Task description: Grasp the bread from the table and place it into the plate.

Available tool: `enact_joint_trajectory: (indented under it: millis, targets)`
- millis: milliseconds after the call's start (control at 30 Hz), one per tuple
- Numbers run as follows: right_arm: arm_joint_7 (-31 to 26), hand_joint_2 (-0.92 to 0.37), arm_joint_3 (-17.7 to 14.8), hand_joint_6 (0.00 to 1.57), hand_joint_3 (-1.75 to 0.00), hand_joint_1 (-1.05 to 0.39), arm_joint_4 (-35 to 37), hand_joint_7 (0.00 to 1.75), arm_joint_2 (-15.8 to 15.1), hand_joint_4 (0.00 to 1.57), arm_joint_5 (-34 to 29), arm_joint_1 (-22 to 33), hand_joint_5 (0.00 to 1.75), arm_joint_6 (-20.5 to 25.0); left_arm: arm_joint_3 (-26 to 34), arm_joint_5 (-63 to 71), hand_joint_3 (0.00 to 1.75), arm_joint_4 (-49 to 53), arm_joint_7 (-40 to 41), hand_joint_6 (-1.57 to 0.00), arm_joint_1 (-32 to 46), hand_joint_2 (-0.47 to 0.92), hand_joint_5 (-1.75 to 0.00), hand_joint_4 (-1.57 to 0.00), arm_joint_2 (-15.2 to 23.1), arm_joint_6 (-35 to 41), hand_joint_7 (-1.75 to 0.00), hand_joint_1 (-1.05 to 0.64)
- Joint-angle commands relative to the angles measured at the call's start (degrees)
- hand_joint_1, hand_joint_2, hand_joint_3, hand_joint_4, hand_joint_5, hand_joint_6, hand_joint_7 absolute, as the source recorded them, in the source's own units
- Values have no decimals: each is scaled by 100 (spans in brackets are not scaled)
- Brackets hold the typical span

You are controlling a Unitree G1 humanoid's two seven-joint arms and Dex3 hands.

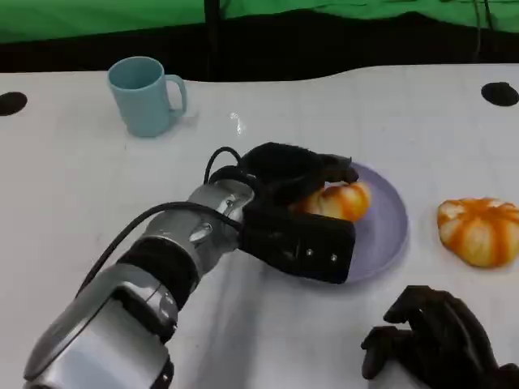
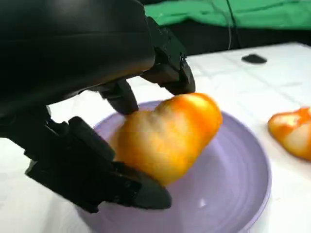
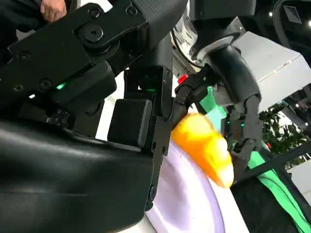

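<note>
— White tabletop, green backdrop behind. Where is the left hand [image 1: 296, 182]?

— Over the near-left part of the purple plate [image 1: 388, 235], fingers [image 2: 167, 63] opening around the bread [image 1: 336, 200]. The wrist view shows the bread between the fingers, tilted, just above the plate's floor [image 2: 228, 194]; I cannot tell whether it touches.

— So the grasp and carry are done?

— I judge so. What's left is the rest of the release, then pulling the hand clear.

— And the right hand [image 1: 438, 340]?

— Near right above the table, fingers curled in, holding nothing.

— Anything else out there?

— A second, round orange-striped bun [image 1: 480, 231] lies on the table right of the plate, apart from it. A light blue mug [image 1: 146, 96] stands at the far left, well away. Dark round marks [image 1: 499, 93] sit near the table's far edge.
</note>
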Motion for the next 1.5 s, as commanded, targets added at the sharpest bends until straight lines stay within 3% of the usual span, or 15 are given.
enact_joint_trajectory:
  millis: [33,100,233,700,733,833,967,1033,1233,1433,1500]
  targets:
    - [-78,-74,-1,157,-1,-103,-92,37,-25,157,-19,51,74,-34,-122,69,52,-198,-407,-12,-262,92,-32,-3,148,174,-2,-99]
    - [-30,-75,-3,157,-1,-102,-50,37,-37,157,-6,33,74,-51,-164,93,59,-281,-549,-6,-255,92,-19,-1,196,243,-1,-104]
    - [-19,-74,-26,157,0,-101,-10,35,-39,156,40,3,73,-6,-176,55,64,-464,-679,-4,-192,92,-12,0,301,282,-1,-105]
    - [-58,-74,-43,157,0,-104,-38,37,-57,157,36,-5,73,26,2,-187,59,-1327,-732,-12,271,92,-17,-9,832,50,-4,-104]
    - [-63,-74,-49,157,0,-104,-37,38,-68,157,44,-11,73,57,173,-376,59,-1632,-744,-12,498,92,-17,-9,1034,-119,-4,-104]
    - [-73,-73,-53,157,0,-104,-36,38,-88,157,36,-17,74,90,568,-794,42,-2387,-633,-18,1141,92,-26,-26,1514,-684,-6,-82]
    - [-63,-73,-75,157,0,-104,-34,38,-84,157,68,-18,73,132,800,-930,40,-2861,-543,-22,1568,92,-30,-33,1690,-923,-7,-76]
    - [-58,-71,-82,157,0,-104,-39,38,-79,157,73,-18,73,146,989,-1077,38,-3091,-355,-32,1882,92,-37,-41,1795,-1198,-11,-71]
    - [-71,-72,-80,157,0,-104,-68,37,-75,157,69,4,73,175,1351,-1219,27,-3267,129,-63,2410,92,-91,-51,1934,-1918,-14,-56]
    - [-106,-71,-77,157,0,-104,-127,36,-67,157,75,37,73,227,1646,-1343,23,-3388,308,-77,2854,92,-100,-66,2022,-2394,-19,-48]
    - [-106,-72,-62,157,0,-102,-167,35,-78,157,62,61,72,238,1779,-1460,22,-3515,339,-85,3155,92,-119,-70,2077,-2560,-38,-52]
